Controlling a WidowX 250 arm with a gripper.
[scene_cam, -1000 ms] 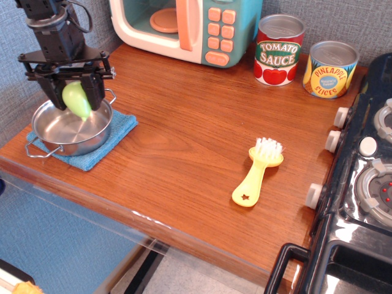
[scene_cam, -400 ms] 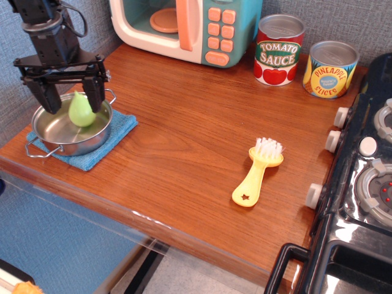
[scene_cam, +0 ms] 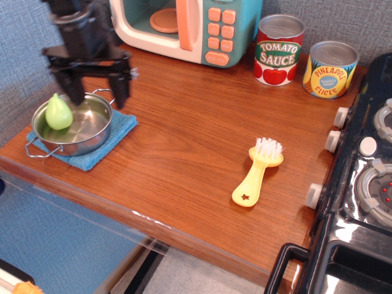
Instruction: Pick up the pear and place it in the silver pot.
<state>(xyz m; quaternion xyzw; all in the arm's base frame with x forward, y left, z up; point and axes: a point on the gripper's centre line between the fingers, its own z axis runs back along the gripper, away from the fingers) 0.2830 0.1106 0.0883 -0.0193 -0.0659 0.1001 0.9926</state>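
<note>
The light-green pear (scene_cam: 59, 113) stands inside the silver pot (scene_cam: 86, 131), against its left wall. The pot sits on a blue cloth (scene_cam: 113, 131) at the left end of the wooden counter. My gripper (scene_cam: 96, 92) is open and empty. It hovers above the pot's back right rim, its two black fingers spread wide, apart from the pear. The arm is motion-blurred.
A toy microwave (scene_cam: 190, 27) stands at the back. A tomato sauce can (scene_cam: 278, 50) and a pineapple slices can (scene_cam: 331, 69) stand at the back right. A yellow brush (scene_cam: 257, 171) lies mid-counter. A toy stove (scene_cam: 367, 177) borders the right edge.
The gripper opened and let go of the pear, which dropped into the pot and settled at its left side. The gripper then rose and moved right.
</note>
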